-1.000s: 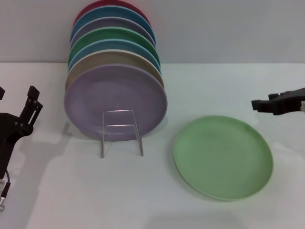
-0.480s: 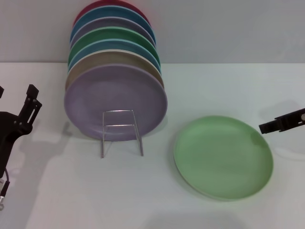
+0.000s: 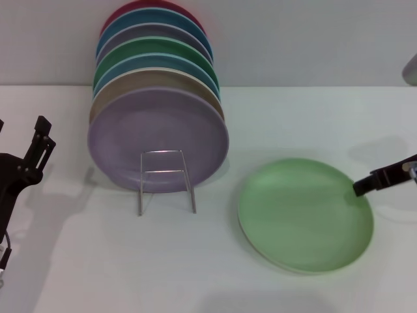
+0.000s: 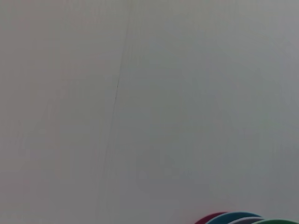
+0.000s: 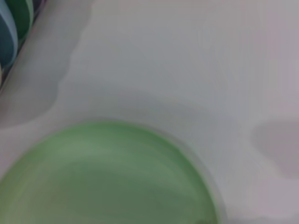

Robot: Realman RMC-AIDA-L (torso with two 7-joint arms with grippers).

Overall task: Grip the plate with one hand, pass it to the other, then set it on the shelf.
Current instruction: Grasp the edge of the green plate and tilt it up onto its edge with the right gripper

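Note:
The light green plate [image 3: 305, 215] lies flat on the white table, right of centre; it also fills the lower part of the right wrist view [image 5: 103, 179]. My right gripper [image 3: 362, 187] reaches in from the right edge, its dark tip low at the plate's right rim. The silver wire shelf [image 3: 166, 179] stands left of centre, with a lilac plate [image 3: 158, 139] leaning right behind its front loop. My left gripper [image 3: 23, 134] is parked at the far left, open and empty, well away from the plate.
A row of upright coloured plates [image 3: 156, 59] leans behind the lilac one toward the back wall; their top edges show in the left wrist view [image 4: 243, 219]. The white table [image 3: 195, 261] runs bare in front of the shelf and plate.
My right gripper has come down and toward me, from above the table behind the plate to the plate's right rim. The plate, the shelf and the left arm have not moved.

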